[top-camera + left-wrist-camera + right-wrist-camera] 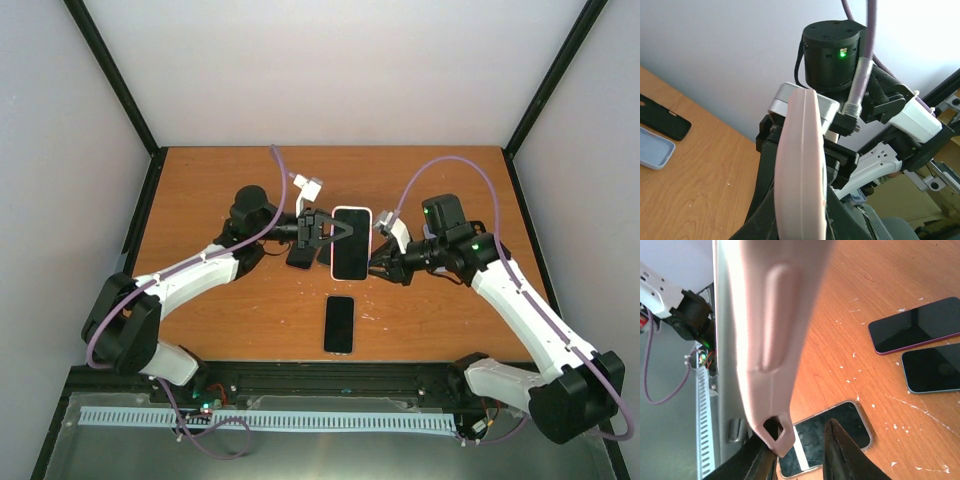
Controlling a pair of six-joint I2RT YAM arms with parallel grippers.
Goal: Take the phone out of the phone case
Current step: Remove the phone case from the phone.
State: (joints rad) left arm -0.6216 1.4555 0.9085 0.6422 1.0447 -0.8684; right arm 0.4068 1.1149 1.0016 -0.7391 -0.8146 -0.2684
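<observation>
While cased, phone (351, 245) within left pincer (335, 229)

The table (200, 180) beyond the phone case (351, 243) is open; a spare phone (339, 323) lies nearer.

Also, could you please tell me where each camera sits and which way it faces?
Top external: above and behind the bases, looking down on the table; both arms, the left hand and the right hand show.
Left wrist: on the left arm, facing along the pink-cased phone toward the right arm; own fingers show.
Right wrist: on the right arm, facing down at the table; own fingers show.
Shared: all three see the pink-cased phone.
</observation>
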